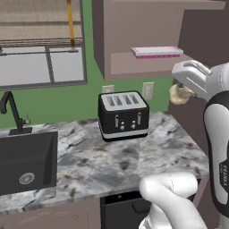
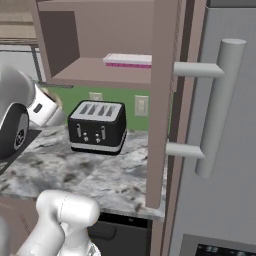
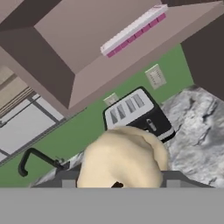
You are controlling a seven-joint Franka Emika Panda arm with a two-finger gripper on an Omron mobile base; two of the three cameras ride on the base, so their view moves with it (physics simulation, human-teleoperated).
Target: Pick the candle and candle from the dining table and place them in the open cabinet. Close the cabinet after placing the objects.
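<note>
A squat cream candle (image 3: 122, 155) sits between my gripper's (image 3: 118, 181) two dark fingertips, and the jaws are shut on it. From the left base the candle (image 1: 179, 95) pokes out under the white hand, with the gripper (image 1: 183, 91) raised over the right end of the counter, just below and right of the open cabinet (image 1: 143, 62). The mauve-brown cabinet (image 2: 100, 70) has its shelf exposed, and its door (image 2: 160, 100) stands open, edge-on. In the hand view the cabinet (image 3: 83, 43) lies ahead and above. The dining table is out of view.
A flat pink and white box (image 1: 157, 51) lies on the cabinet shelf. A black toaster (image 1: 123, 115) stands on the marbled counter (image 1: 112, 165), with a black sink (image 1: 27, 163) and faucet (image 1: 11, 112) to the left. A grey panel with a thick bar handle (image 2: 220, 105) is on the right.
</note>
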